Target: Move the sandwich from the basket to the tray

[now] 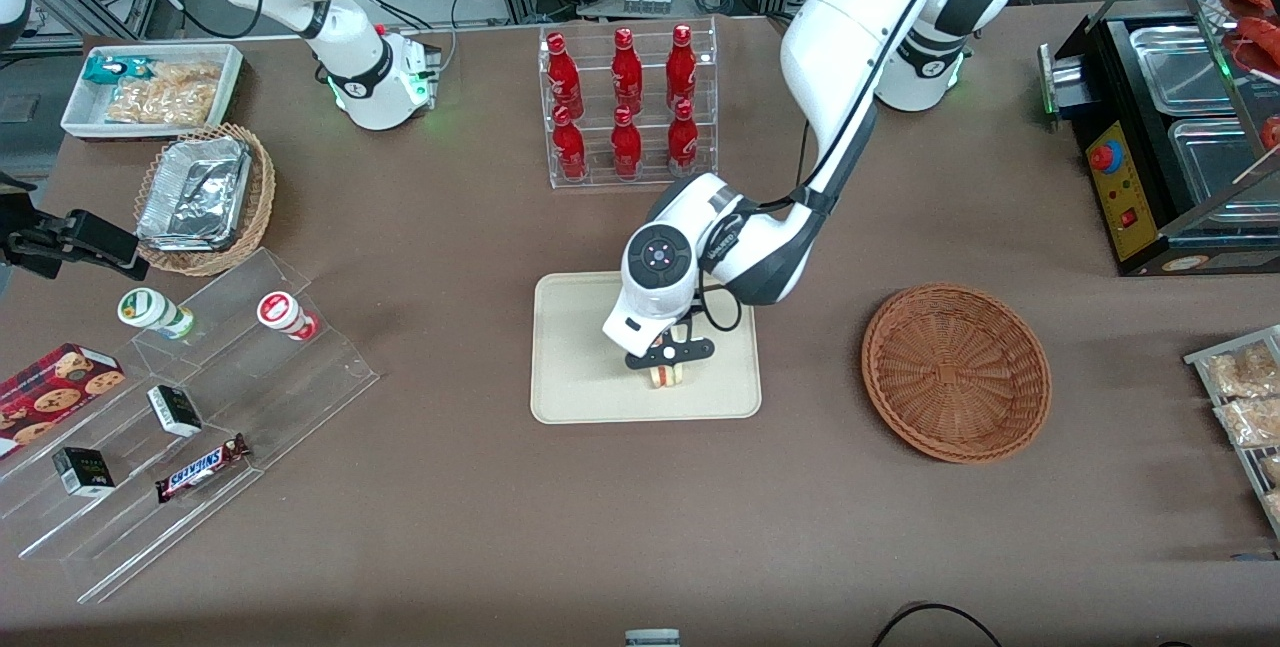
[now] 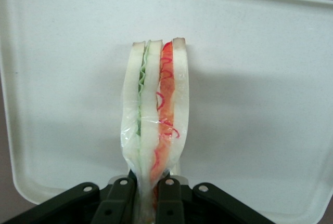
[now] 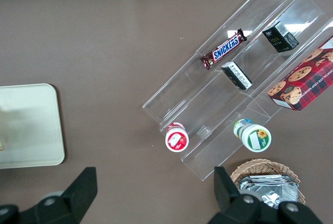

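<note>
Directly under the gripper (image 1: 668, 364) lies the tray (image 1: 580, 377), and the sandwich (image 1: 666, 374) is pinched between the gripper's two fingers over the tray's half nearest the front camera. From the front the sandwich's lower edge sits at the tray surface, though whether it touches cannot be told. The basket (image 1: 955, 372) sits well apart from the gripper, toward the working arm's end of the counter (image 1: 450, 527), with nothing in it.

Farther from the front camera than the gripper stands a clear rack (image 1: 628, 107) holding six red bottles in two rows. Toward the parked arm's end, a tan wicker basket (image 1: 257, 215) carries foil containers, a white bin (image 1: 152, 89) holds snack packets, and clear stepped shelves (image 1: 190, 407) bear two small cups, dark little boxes, a cookie box and a Snickers bar (image 1: 202, 467). A black appliance with steel pans (image 1: 1170, 127) stands at the working arm's end. The counter is plain brown; cables and equipment frames line the room past its edge.

The left wrist view alone shows the sandwich (image 2: 156, 115) up close: wrapped in clear film, white bread layers with green and red filling, its narrow end clamped between the black fingers (image 2: 169, 203), the tray (image 2: 270, 89) pale beneath. The right wrist view adds the shelves (image 3: 234, 78) from above and one end of the tray (image 3: 31, 125).
</note>
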